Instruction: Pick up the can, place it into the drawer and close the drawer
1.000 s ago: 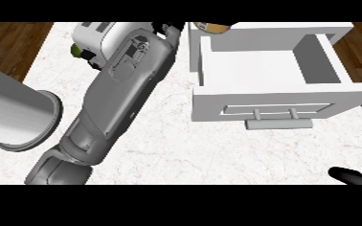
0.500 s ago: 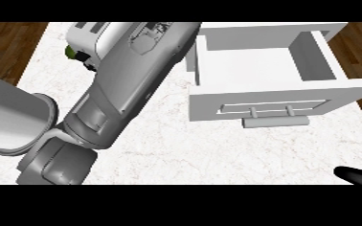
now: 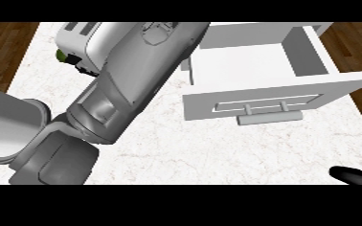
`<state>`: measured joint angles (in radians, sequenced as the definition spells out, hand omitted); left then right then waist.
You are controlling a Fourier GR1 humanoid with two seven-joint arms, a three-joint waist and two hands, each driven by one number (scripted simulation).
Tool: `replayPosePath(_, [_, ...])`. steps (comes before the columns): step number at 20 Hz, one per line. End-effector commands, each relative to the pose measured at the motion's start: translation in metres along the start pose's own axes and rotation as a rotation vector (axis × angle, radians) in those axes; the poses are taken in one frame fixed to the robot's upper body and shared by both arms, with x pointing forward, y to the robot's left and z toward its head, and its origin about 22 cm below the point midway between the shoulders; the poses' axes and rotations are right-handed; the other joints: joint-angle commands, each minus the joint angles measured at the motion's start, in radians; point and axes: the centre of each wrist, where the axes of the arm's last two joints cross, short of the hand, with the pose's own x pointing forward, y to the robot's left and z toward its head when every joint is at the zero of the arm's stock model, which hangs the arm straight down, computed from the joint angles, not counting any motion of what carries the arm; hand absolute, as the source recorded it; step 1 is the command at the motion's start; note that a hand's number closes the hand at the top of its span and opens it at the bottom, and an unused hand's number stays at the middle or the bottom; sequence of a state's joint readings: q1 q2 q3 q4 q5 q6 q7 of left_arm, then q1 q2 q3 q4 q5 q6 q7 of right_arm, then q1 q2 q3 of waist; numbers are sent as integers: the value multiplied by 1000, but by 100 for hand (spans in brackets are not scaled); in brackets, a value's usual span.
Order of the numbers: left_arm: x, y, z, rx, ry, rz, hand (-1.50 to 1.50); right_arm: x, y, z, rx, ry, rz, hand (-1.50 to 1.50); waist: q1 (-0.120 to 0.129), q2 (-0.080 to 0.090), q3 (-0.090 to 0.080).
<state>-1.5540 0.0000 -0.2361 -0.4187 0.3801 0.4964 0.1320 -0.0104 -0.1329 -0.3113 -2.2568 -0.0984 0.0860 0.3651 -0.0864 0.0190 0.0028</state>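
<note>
At lower right, a black tip of the right hand (image 3: 346,174) shows, its state unclear. The left arm (image 3: 130,84) stretches to the upper edge beside the open drawer (image 3: 254,69); its hand and the can are hidden.

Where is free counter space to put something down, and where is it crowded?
Free: the marble counter in front of the open drawer, reaching to the right hand at the lower right corner. The drawer's inside looks bare too. Crowded: the left half, where the left forearm covers the toaster and a grey pot stands.
</note>
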Motion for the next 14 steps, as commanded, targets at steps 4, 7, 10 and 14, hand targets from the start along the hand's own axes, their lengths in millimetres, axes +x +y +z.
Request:
replayPosePath(4, [0, -4, -2, 106, 3, -17, -150, -8, 7, -8, 3, -1, 0, -150, -9, 4, 1])
replayPosePath(7, [-13, 0, -3, 140, 0, -50, -150, 7, 13, -7, 24, -2, 6, -150, -22, 6, 0])
replayPosePath(10, [1, -6, -2, 168, -20, -17, -150, 9, 3, -9, 61, -56, 93, -150, -41, 6, 1])
replayPosePath(14, [-5, -3, -3, 148, -18, 2, -150, 18, 10, -22, 66, -97, 149, -150, -16, 8, 0])
